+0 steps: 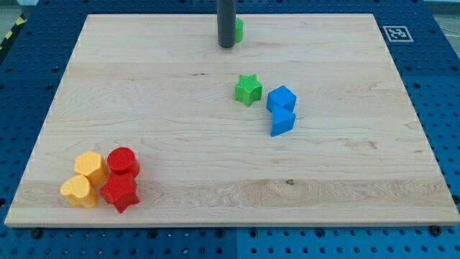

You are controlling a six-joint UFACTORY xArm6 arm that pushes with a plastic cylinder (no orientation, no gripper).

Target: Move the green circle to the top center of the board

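Top centre: my tip [226,46] touches the green circle [238,29] — mostly hidden behind the rod, peeping out on the view's right — on the surface [144,108]; no jaws on this rig.

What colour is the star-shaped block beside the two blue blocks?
Green: the star sits just left of the blue blocks, seen clearly in the camera view.
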